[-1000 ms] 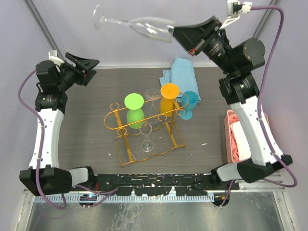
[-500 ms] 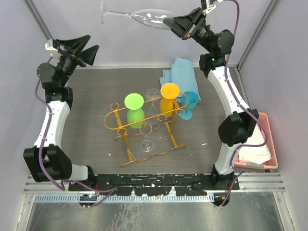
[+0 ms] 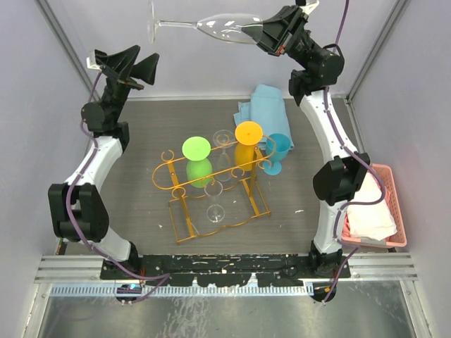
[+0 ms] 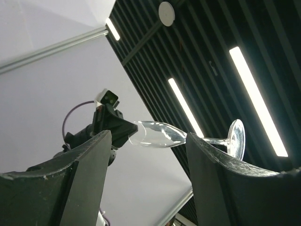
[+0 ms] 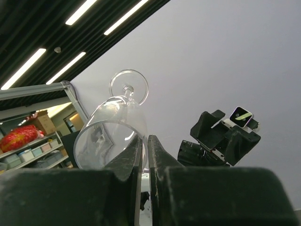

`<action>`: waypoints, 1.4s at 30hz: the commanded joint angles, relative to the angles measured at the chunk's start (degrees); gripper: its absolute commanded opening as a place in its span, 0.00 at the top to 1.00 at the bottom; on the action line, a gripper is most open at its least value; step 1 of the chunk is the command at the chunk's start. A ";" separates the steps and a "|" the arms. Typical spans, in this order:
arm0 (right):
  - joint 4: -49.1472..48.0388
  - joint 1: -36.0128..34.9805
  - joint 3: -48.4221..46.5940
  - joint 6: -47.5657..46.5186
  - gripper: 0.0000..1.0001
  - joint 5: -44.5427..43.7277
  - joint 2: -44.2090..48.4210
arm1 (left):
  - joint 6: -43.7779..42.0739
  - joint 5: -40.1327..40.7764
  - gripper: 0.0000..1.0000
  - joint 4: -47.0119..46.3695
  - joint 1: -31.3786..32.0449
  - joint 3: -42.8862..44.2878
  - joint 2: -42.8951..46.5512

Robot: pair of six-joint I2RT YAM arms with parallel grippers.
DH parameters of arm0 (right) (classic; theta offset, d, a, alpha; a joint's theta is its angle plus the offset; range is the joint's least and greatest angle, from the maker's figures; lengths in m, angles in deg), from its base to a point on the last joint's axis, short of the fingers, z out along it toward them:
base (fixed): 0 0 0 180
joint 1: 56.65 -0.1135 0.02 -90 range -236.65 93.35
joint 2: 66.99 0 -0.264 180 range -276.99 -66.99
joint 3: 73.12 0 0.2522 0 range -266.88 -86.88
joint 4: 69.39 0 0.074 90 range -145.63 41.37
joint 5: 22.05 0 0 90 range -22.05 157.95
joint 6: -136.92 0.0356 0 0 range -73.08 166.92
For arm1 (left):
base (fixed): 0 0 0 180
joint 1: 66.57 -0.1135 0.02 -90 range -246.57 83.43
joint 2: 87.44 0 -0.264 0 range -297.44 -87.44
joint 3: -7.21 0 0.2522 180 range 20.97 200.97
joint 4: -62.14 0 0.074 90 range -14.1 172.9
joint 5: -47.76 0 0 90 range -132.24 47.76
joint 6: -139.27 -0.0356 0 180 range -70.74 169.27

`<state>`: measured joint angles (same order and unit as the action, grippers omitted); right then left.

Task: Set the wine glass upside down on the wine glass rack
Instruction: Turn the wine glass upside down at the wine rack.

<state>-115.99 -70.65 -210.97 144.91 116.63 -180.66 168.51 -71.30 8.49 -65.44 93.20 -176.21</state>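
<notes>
snapper: the left arm has swung up over the last second. the right gripper (image 3: 262,34) holds the glass (image 3: 218,28) high above the far edge of the table, and the left gripper (image 3: 134,65) has risen to face it.

desk: who has hold of what?

snapper: right fingers are nearly closed, pinching the bowl's rim. the glass lies sideways in the air, stem and foot pointing at the left arm. left jaws are spread wide and empty, well apart from the foot.

desk: and the rack (image 3: 167,156)?

snapper: down on the table, mid-frame, with a green glass (image 3: 196,149) and an orange glass (image 3: 248,132) already hung foot-up, plus clear ones between them.

desk: so what's the step?

snapper: looks like a handover. my read: the left arm should line up on the thin stem, not the foot disc, and close gently while the right holds steady. the right should let go only once the stem is firmly gripped, since a rim pinch on a long glass can twist. after that, turn it bowl-down and aim for a free slot clear of the coloured glasses.
</notes>
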 commanded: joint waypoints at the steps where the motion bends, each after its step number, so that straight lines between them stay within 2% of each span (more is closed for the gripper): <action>1: -4.02 0.30 -2.98 3.38 0.99 -0.08 -0.94 | 16.39 5.45 0.34 -13.50 3.13 4.27 -2.18; 11: -5.01 0.51 -3.31 4.14 0.99 1.49 -2.47 | 18.36 6.56 0.36 -14.51 9.36 9.23 -2.71; 23: -11.33 0.73 -4.18 9.99 0.99 -0.01 -5.68 | 18.56 12.04 0.38 -14.50 10.81 4.90 1.94; 28: -11.98 0.72 -3.91 10.49 0.99 0.02 -5.63 | 18.57 11.99 0.39 -14.50 11.55 5.63 2.80; 35: -12.12 0.75 -2.67 10.24 0.99 0.44 -4.94 | 18.11 11.67 0.44 -14.50 14.88 6.16 3.10; 42: -13.82 0.78 -0.67 10.77 0.99 -0.12 -4.30 | 17.42 12.61 0.56 -14.50 16.75 5.87 3.79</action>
<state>-126.35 -70.02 -211.65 154.62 118.62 -187.89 168.92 -59.93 -3.16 -49.46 97.94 -175.29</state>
